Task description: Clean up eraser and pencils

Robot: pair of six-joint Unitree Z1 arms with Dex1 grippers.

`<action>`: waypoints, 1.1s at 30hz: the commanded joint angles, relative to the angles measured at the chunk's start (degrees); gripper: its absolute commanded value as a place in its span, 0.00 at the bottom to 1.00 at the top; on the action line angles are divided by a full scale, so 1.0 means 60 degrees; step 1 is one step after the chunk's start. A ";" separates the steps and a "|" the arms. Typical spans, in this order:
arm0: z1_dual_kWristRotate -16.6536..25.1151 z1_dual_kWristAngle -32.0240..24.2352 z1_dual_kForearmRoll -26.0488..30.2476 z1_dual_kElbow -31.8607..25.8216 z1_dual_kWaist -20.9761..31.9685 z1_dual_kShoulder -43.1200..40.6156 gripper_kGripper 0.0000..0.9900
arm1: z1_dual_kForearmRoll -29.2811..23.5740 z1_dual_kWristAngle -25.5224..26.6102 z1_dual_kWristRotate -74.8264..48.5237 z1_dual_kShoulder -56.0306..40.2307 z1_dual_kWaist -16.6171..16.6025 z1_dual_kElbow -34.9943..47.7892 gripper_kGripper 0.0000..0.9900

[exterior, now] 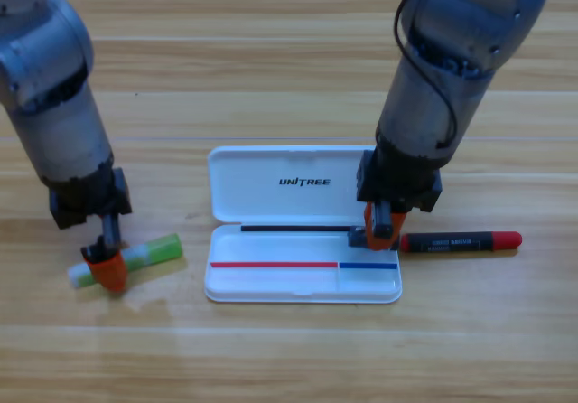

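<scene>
L hand point(109, 272) is down on the green pencil point(149, 253), near its pale end, orange tips over the stick; can't tell if clenched on it or not. Green pencil lies on the worktop point(289, 358), tilted, left of the white case point(303, 222). R hand point(382, 229) sits over the case's right edge, at the upper right corner of the open tray, something small and dark at its tips; grip state not readable. Black-red pencil point(461, 240) lies flat on the worktop just right of the case, near R hand. Case lid open, flat.
</scene>
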 commanded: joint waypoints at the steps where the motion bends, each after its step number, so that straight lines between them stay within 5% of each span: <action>1: -0.0202 0.0121 -0.0344 0.0350 -0.0489 0.0539 1.00 | 0.0100 0.0046 -0.0137 0.1007 0.0265 -0.0086 0.00; 8: -0.0275 0.0136 -0.0637 0.0555 -0.0548 0.0642 0.98 | 0.0114 0.0105 -0.0123 0.1066 0.0367 0.0104 0.00; 13: -0.0231 0.0150 -0.0681 0.0541 -0.0548 0.0642 0.82 | 0.0100 0.0119 -0.0108 0.1139 0.0382 0.0133 0.00; 18: 0.0120 0.0092 -0.0593 0.0511 -0.0533 0.0701 0.47 | 0.0114 0.0105 -0.0108 0.1242 0.0382 0.0133 0.40; 21: 0.0281 0.0092 -0.0579 0.0526 -0.0533 0.0671 0.22 | 0.0114 0.0031 -0.0079 0.1154 0.0382 0.0133 0.76; 23: 0.0311 0.0121 -0.0549 0.0482 -0.0533 0.0539 0.00 | 0.0261 -0.0042 -0.0064 0.0905 0.0382 0.0119 0.86; 27: 0.0267 0.0282 -0.0403 0.0248 -0.0533 -0.0017 0.00 | 0.0803 -0.0027 -0.0064 -0.0267 0.0367 0.0456 0.91; 33: 0.0355 0.0370 0.1106 -0.1364 -0.0694 -0.0442 0.00 | 0.1081 -0.0086 -0.0152 -0.2157 -0.0234 0.1833 1.00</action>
